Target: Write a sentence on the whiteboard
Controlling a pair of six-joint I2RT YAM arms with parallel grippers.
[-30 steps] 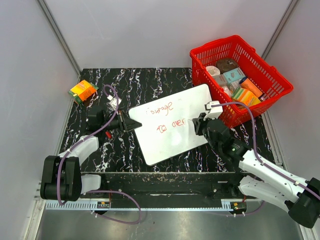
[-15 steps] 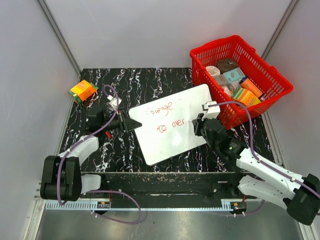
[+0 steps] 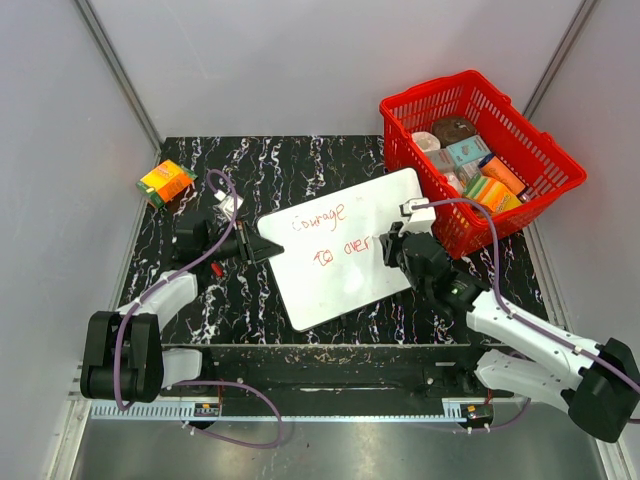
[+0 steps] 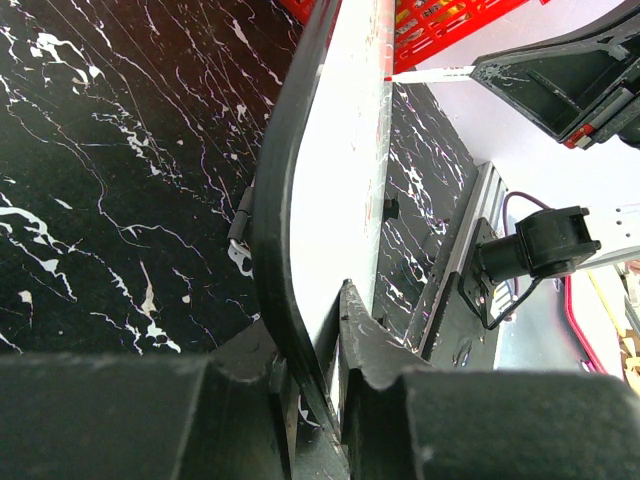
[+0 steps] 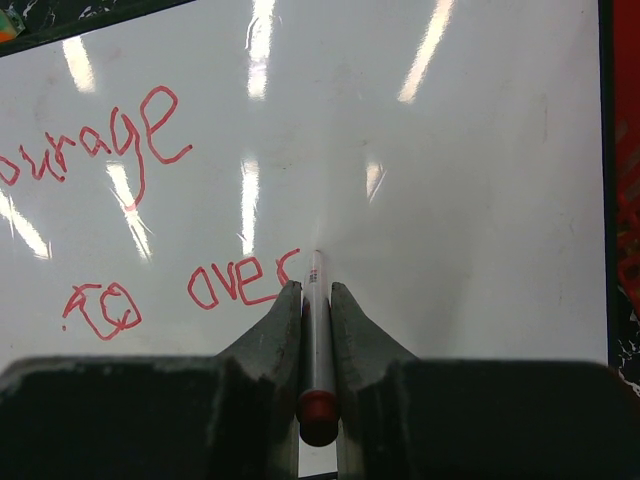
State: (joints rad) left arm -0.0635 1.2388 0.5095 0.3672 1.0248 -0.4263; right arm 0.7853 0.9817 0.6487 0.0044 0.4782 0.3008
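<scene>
The whiteboard (image 3: 345, 275) lies tilted on the black marbled table, and my left gripper (image 3: 262, 247) is shut on its left edge. In the left wrist view the board (image 4: 350, 150) runs edge-on between that gripper's (image 4: 322, 335) fingers. The sentence (image 3: 330, 235) is red handwriting in two lines, "courage" above "to over". My right gripper (image 3: 392, 250) is shut on a red-capped marker (image 5: 318, 340). The marker's tip touches the board (image 5: 470, 200) just right of the "r" in "over" (image 5: 240, 285), between the right gripper's (image 5: 316, 292) fingertips.
A red basket (image 3: 560, 165) full of packaged goods stands at the back right, close to the board's right corner. An orange box (image 3: 165, 182) lies at the table's far left edge. Grey walls close in on both sides.
My right gripper with the marker has shifted slightly left over the board, and the "r" of "over" has appeared. The left gripper and board have stayed put.
</scene>
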